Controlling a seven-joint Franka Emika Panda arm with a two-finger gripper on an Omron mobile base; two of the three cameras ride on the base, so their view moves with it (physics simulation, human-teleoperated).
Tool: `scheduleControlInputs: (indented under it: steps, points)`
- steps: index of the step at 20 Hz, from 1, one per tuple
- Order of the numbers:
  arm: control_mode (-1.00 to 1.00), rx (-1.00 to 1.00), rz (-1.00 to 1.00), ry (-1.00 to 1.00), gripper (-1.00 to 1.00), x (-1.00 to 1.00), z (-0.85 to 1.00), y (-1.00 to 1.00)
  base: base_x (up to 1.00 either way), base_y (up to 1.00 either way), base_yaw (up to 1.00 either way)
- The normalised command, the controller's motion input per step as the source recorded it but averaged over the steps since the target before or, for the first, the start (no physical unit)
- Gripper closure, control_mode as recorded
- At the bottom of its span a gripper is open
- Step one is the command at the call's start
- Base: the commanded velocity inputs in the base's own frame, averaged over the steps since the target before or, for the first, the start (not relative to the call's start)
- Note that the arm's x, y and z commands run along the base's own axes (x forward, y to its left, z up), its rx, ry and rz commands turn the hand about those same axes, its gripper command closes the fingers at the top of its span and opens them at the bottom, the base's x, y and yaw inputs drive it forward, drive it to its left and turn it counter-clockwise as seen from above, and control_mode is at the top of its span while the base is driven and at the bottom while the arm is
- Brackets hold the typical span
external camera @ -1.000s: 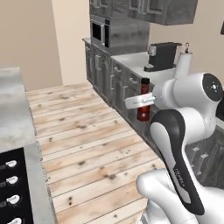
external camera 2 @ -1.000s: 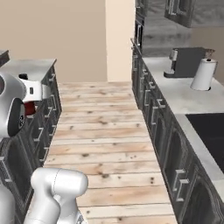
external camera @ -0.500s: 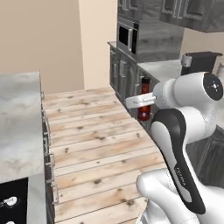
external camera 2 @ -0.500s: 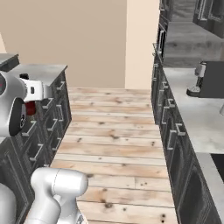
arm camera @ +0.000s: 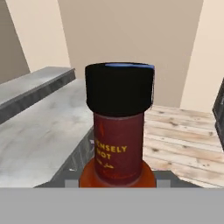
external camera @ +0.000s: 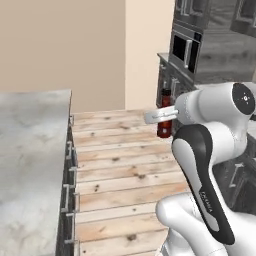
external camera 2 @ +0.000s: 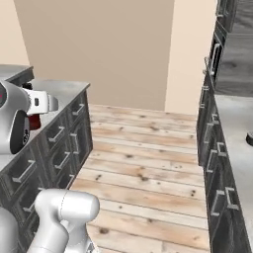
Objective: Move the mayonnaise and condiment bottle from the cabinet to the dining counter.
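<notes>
Now | gripper (external camera: 165, 114) clamped on condiment bottle (external camera: 164, 116) | dining counter (external camera: 30, 150) edge beside open floor (external camera: 120, 165)

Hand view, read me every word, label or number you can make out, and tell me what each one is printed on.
"ENSELY": yellow print on the neck of the condiment bottle; the line's start is cut off at the bottle's edge.
"OT": the yellow line beneath, on the same neck; its start is cut off too.
Smaller print below that and a small mark above it: too small to read.
The bottle's label in the left base view: too blurred to read.
</notes>
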Motion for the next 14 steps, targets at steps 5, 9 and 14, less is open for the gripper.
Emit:
scheduleControlInputs:
  steps: [5,9,14]
  points:
    - [1.0,0.0,0.0,0.0,1.0,0.0,0.0,0.0,1.0,-0.26,0.29]
    - [1.0,0.0,0.0,0.0,1.0,0.0,0.0,0.0,1.0,-0.3,0.29]
    - [1.0,0.0,0.0,0.0,1.0,0.0,0.0,0.0,0.98,-0.32,0.29]
